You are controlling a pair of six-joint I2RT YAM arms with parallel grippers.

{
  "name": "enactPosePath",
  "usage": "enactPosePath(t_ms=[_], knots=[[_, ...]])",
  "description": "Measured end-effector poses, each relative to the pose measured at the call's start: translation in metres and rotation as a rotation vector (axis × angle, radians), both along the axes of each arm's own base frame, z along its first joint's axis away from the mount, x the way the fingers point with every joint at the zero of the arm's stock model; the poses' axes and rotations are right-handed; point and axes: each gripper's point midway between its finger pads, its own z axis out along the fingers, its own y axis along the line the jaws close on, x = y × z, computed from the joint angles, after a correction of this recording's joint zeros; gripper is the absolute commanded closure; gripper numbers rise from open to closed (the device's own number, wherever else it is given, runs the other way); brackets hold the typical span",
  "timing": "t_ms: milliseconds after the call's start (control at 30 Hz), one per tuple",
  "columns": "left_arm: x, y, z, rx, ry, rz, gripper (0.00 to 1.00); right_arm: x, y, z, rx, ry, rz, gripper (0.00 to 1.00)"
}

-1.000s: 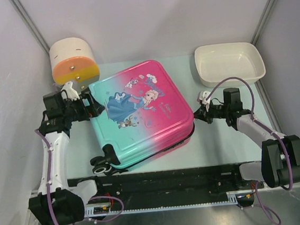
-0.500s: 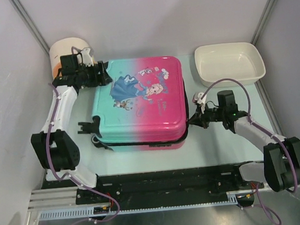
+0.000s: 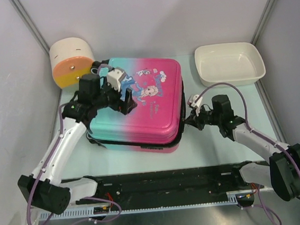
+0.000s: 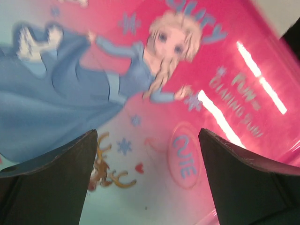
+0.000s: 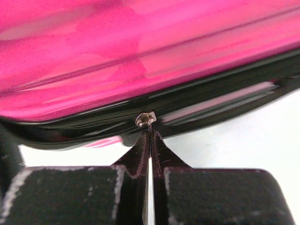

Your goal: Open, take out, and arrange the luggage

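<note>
Metal zip pull (image 5: 146, 120) half-hidden in right gripper (image 5: 149, 139).

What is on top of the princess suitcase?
Only the left end effector, open, hangs over the suitcase lid. Whether it touches the lid cannot be told. Nothing else lies on top. The lid is down, so whatever is inside is covered.

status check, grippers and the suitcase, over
Left gripper, jaws open, over pink-to-teal hard-shell princess suitcase. Right gripper, jaws shut on its metal zip pull. Suitcase flat, lid down. White rectangular basin stands apart.
</note>
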Motion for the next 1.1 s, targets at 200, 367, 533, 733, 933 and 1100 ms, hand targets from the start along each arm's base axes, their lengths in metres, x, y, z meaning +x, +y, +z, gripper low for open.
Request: enactPosePath(t_ms=[200, 367, 533, 733, 933, 1100], knots=[[-0.003, 0.013, -0.043, 0.077, 0.005, -0.014, 0.11, 0.037, -0.023, -0.005, -0.030, -0.079, -0.098, 1.00], [0.011, 0.020, -0.048, 0.103, -0.029, -0.024, 0.12, 0.067, -0.029, -0.011, -0.019, -0.123, -0.130, 1.00], [0.028, 0.031, -0.045, 0.109, -0.042, -0.007, 0.11, 0.101, -0.029, -0.006, 0.000, -0.154, -0.154, 1.00], [0.044, 0.050, -0.045, 0.146, -0.035, 0.005, 0.08, 0.108, -0.017, -0.010, 0.005, -0.198, -0.118, 1.00], [0.057, 0.067, -0.043, 0.174, -0.038, 0.014, 0.02, 0.116, -0.010, -0.009, -0.032, -0.277, -0.079, 1.00], [0.058, 0.069, -0.040, 0.188, -0.029, -0.002, 0.00, 0.112, -0.004, -0.005, -0.055, -0.281, -0.089, 1.00]])
